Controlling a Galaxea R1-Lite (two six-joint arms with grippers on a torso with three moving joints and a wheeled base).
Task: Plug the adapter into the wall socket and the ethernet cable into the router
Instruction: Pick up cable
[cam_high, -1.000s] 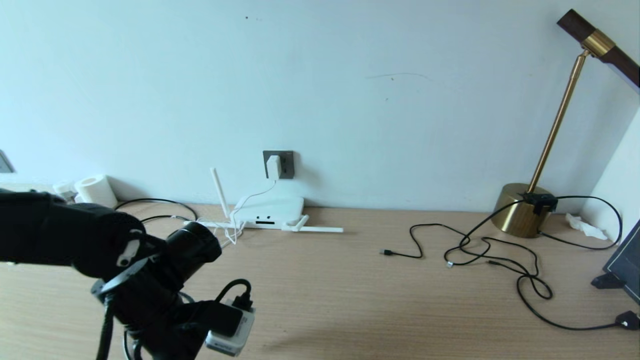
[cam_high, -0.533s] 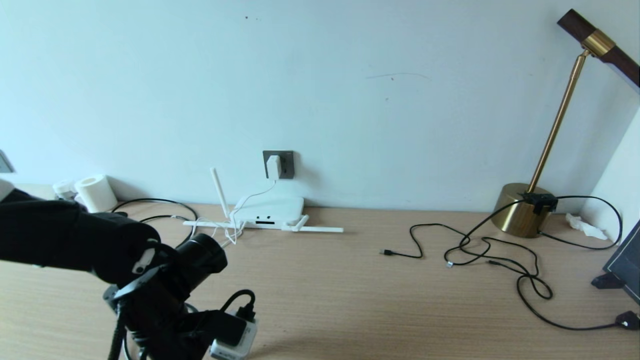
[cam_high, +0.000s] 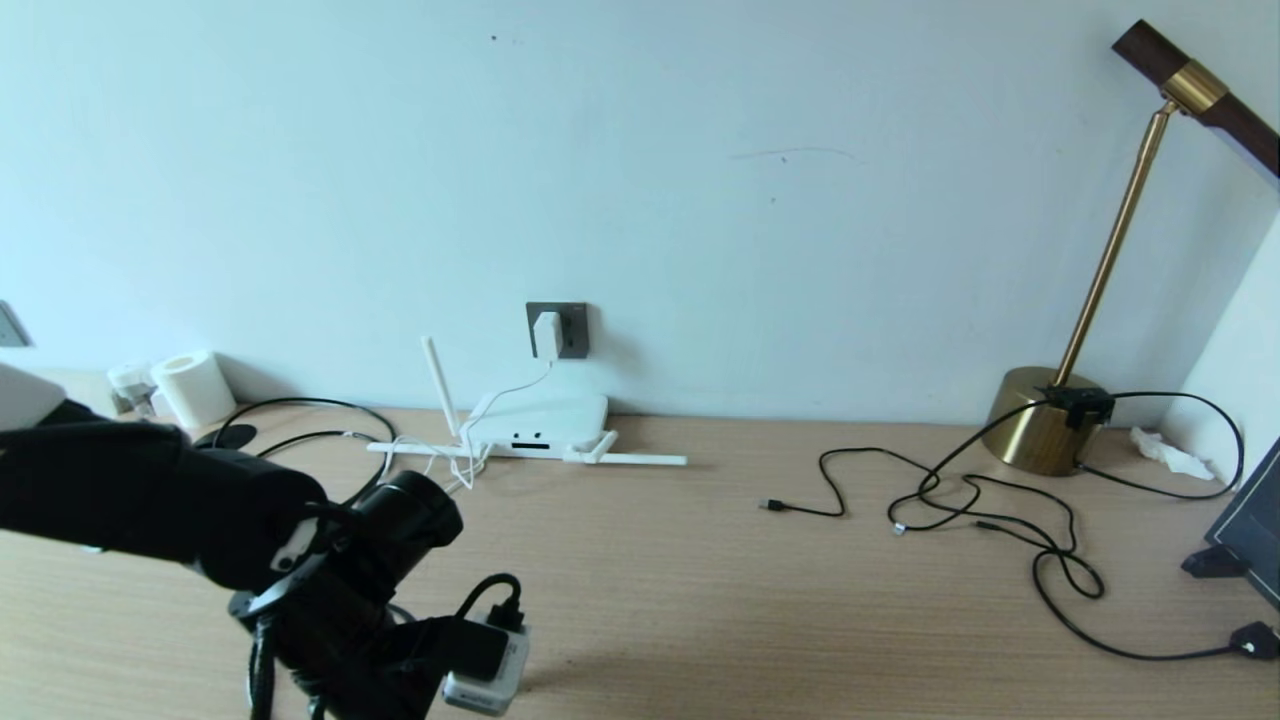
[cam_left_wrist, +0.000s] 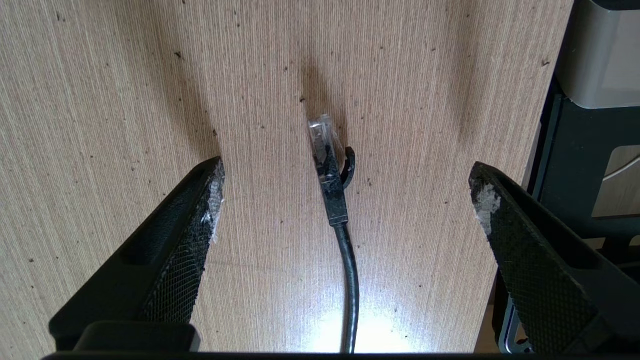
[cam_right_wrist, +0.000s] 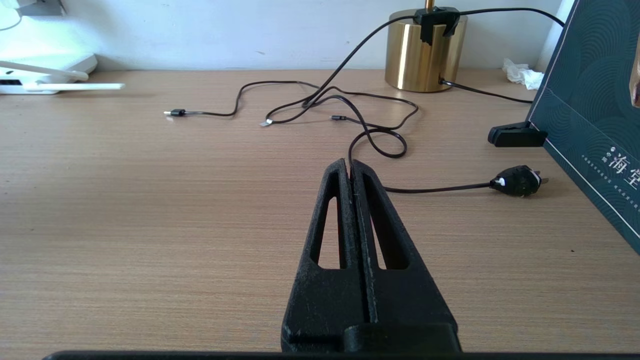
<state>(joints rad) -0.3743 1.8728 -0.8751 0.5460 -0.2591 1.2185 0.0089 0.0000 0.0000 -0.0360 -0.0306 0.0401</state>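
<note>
Ethernet cable (cam_left_wrist: 334, 192) lies flat on the surface (cam_left_wrist: 100, 75) near its front-left edge, its clear plug tip pointing to my right, centred between my left gripper (cam_left_wrist: 345, 200) fingers, which are spread wide and touching nothing. The adapter (cam_high: 547, 334) already sits in the wall socket (cam_high: 572, 330), its white cord dropping to the router (cam_high: 540, 420) below, so I judge only the cable half is left.

Risks from here, as I see them: the plug is thin and lies low, so closing on it could pinch the latch tab or skate it sideways; a grip too far back on the cord would let the tip droop at the port (hard to correct from here).

My right gripper (cam_right_wrist: 351, 167) hangs closed and idle above the surface, well apart. The router's antennas (cam_high: 640, 459) lie splayed in front of its ports, beside the loose white cord, and could snag the approach. Thin black cables (cam_high: 960, 500) and a brass lamp (cam_high: 1040, 430) sit far right, out of the way.
</note>
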